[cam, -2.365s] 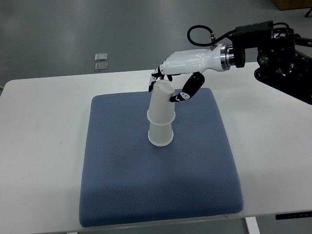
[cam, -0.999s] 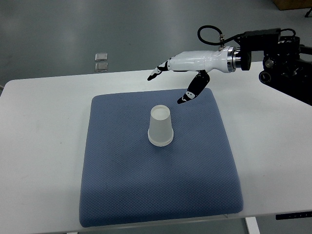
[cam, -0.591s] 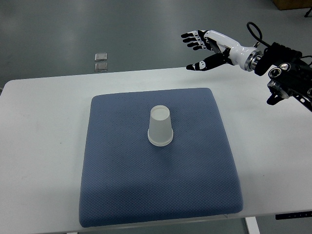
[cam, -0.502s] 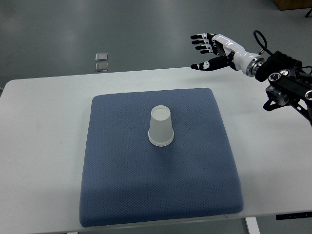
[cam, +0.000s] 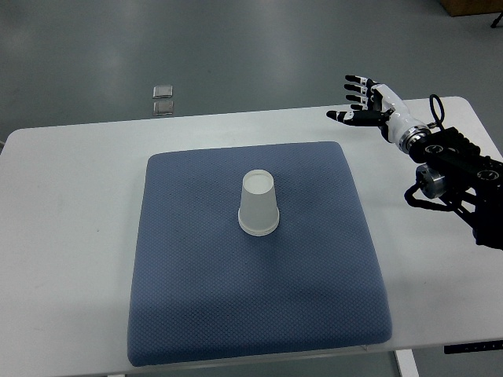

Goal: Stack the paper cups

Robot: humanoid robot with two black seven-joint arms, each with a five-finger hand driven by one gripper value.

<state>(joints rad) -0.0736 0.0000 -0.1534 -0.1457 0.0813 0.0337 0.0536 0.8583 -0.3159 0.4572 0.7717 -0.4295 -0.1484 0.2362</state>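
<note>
You see a white tabletop [cam: 71, 236] carrying a blue textured pad [cam: 259, 314] that covers most of its middle, with grey floor [cam: 236, 47] beyond the far edge and two small square plates [cam: 163, 99] lying on that floor. The cups [cam: 258, 203] stand upside down, nested into one stack, near the centre of the pad and slightly toward its far side. Note that the right hand [cam: 369, 104] is raised over the far right corner of the tabletop, well apart from the cups, with its fingers [cam: 355, 79] spread and holding nothing.
</note>
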